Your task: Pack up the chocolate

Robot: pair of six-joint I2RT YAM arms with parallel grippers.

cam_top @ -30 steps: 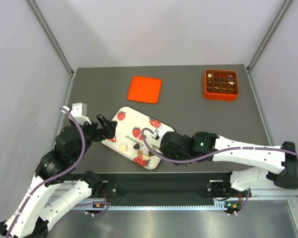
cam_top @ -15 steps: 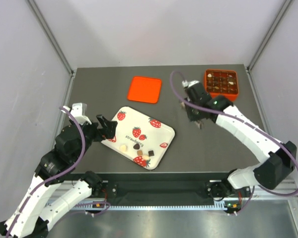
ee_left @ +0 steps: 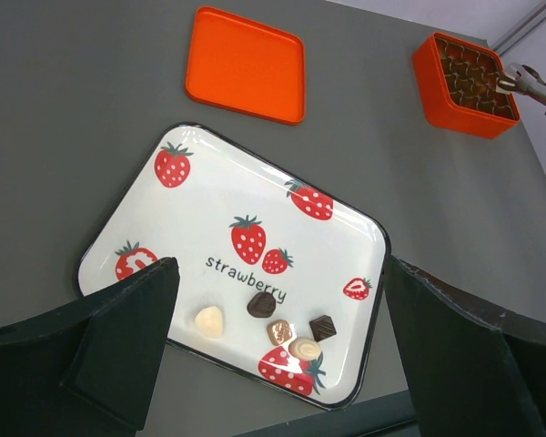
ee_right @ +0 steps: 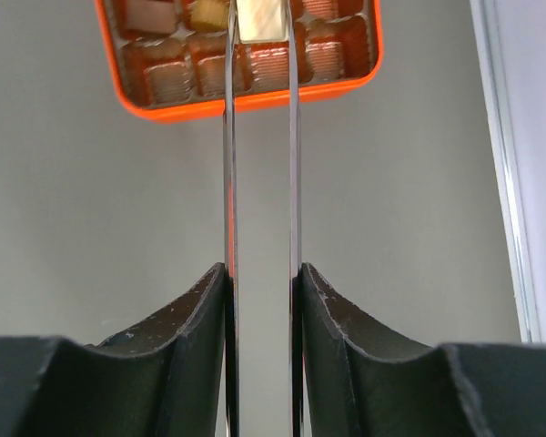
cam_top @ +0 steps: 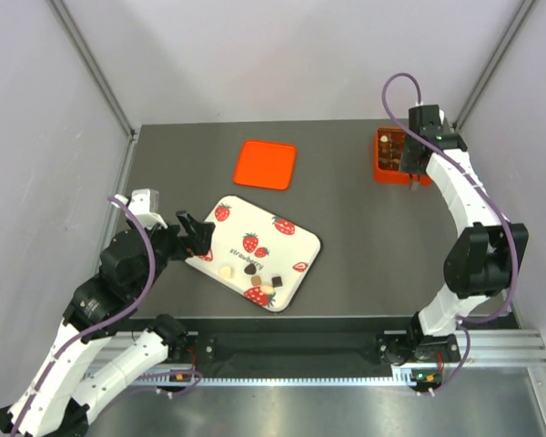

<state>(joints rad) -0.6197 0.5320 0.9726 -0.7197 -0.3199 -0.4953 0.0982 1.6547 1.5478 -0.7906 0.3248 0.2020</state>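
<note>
Right wrist: right fingers [ee_right: 229, 164] pinch a cream chocolate [ee_right: 262, 20] over the orange box [ee_right: 255, 100]; left fingers [ee_left: 118, 346] gape empty.

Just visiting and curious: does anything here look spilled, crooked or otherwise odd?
Nothing is spilled or broken. The strawberry tray lies skewed to the table's edges, with five chocolates bunched along its near side. The orange lid lies flat, well apart from its open box; that fits packing under way.

Chocolate [ee_left: 261, 304] lies on the tray's [ee_left: 218, 196] near end, lid [ee_left: 246, 64] behind it, box [ee_left: 429, 80] far right.
</note>
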